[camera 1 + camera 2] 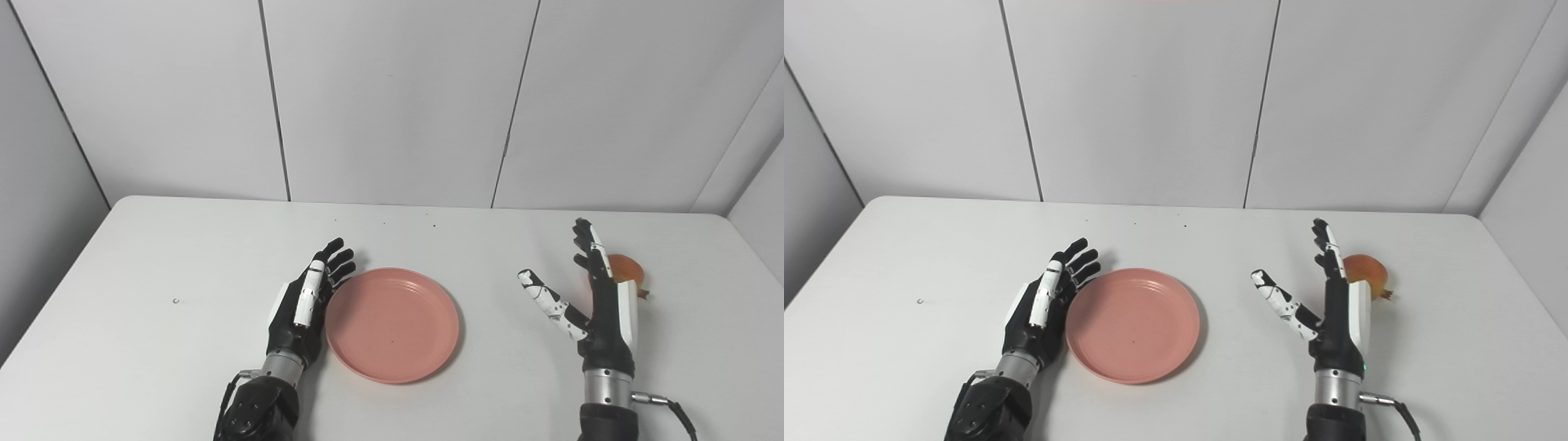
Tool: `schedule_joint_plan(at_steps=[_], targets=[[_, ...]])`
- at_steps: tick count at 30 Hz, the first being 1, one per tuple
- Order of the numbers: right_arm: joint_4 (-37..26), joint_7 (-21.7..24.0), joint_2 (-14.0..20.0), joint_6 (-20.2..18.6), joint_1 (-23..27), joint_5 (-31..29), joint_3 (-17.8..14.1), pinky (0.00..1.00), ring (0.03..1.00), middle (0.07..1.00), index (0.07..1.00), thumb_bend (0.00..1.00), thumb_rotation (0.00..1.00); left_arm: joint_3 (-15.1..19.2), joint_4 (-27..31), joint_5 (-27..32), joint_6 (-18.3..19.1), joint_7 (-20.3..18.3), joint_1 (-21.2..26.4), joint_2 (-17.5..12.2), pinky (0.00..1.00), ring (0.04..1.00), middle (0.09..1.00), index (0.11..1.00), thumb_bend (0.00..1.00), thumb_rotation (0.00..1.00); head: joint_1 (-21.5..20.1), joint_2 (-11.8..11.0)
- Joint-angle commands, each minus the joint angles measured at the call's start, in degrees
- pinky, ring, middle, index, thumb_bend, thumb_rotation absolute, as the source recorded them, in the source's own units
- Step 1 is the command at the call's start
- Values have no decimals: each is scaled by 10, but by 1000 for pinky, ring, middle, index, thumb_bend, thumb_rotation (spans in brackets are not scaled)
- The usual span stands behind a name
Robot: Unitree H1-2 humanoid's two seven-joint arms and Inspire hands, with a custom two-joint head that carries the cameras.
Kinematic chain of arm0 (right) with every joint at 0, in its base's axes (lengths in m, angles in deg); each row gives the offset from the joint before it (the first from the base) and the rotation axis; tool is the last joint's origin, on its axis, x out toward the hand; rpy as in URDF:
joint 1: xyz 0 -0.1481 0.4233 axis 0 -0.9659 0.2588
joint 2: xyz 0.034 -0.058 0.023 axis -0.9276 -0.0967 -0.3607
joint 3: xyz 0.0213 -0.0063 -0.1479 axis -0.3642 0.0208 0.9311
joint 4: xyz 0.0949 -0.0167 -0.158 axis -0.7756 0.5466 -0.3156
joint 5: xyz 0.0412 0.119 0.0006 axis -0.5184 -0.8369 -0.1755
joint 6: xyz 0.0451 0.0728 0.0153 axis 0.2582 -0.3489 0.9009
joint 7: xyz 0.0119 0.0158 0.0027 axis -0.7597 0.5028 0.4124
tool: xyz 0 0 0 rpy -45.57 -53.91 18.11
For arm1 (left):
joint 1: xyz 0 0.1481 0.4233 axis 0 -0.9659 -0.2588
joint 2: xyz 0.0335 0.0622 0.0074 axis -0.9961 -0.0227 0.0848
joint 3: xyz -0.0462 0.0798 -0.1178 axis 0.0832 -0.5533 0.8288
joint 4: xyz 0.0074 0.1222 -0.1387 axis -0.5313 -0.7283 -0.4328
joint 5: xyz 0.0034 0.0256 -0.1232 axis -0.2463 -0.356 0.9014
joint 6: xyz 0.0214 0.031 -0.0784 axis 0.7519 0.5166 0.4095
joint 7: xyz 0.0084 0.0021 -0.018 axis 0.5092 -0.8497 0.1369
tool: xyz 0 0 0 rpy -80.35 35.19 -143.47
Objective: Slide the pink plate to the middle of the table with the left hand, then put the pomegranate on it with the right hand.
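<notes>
The pink plate (392, 323) lies flat on the white table (153, 263), near the middle and toward the front. My left hand (306, 303) is open, edge-on, right against the plate's left rim. The pomegranate (1367, 272) sits on the table at the right, partly hidden behind my right hand (597, 300). My right hand is open and upright, fingers pointing away and thumb spread to the left, just left of the fruit. Neither hand holds anything.
Grey wall panels (392, 98) stand behind the table's far edge. A tiny ring-like speck (176, 301) lies on the table at the left, and a few dark specks (434, 225) lie near the far edge.
</notes>
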Motion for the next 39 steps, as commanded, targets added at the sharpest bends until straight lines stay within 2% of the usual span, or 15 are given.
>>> schedule_joint_plan(at_steps=[1,6,11,13,17,19,23,28,32,39], targets=[[-18,-11,14,-10,30,9,-10,838,884,892,893,612,520,-4,9,4,4,-8,-1,2,853,879,872,856,307,920,0,-2],[-12,-15,38,-34,48,31,-24,842,883,887,885,662,507,-2,14,5,10,-8,-3,2,846,874,867,847,294,913,-2,0],[-22,-8,64,-50,62,28,-37,854,891,887,883,666,479,3,10,9,6,-13,-1,0,844,871,864,846,299,868,-8,2],[-25,-5,73,-57,65,32,-39,846,885,881,883,675,459,0,7,4,-1,-16,-1,-4,845,873,865,846,303,909,-13,1],[-29,0,85,-86,70,43,-41,842,881,877,882,689,425,2,6,9,0,-21,-1,-8,845,873,866,847,310,914,-20,0],[-21,4,94,-104,76,50,-42,823,879,885,886,706,437,4,7,9,2,-21,-1,-8,843,872,865,845,315,892,-21,0],[14,-9,122,-121,86,105,-27,762,858,887,895,718,501,3,8,5,2,-21,-2,-8,844,876,867,844,315,880,-20,1],[48,-14,138,-134,95,122,-20,750,856,885,895,745,518,2,11,3,7,-21,-3,-9,845,873,866,845,317,871,-21,1],[77,-14,145,-136,101,125,-15,718,841,883,884,758,473,-2,13,0,6,-25,-4,-13,849,878,871,846,314,915,-20,3],[130,-13,152,-143,116,118,-11,724,844,880,874,776,441,2,13,3,7,-25,-5,-10,845,874,869,846,309,886,-21,-1]])
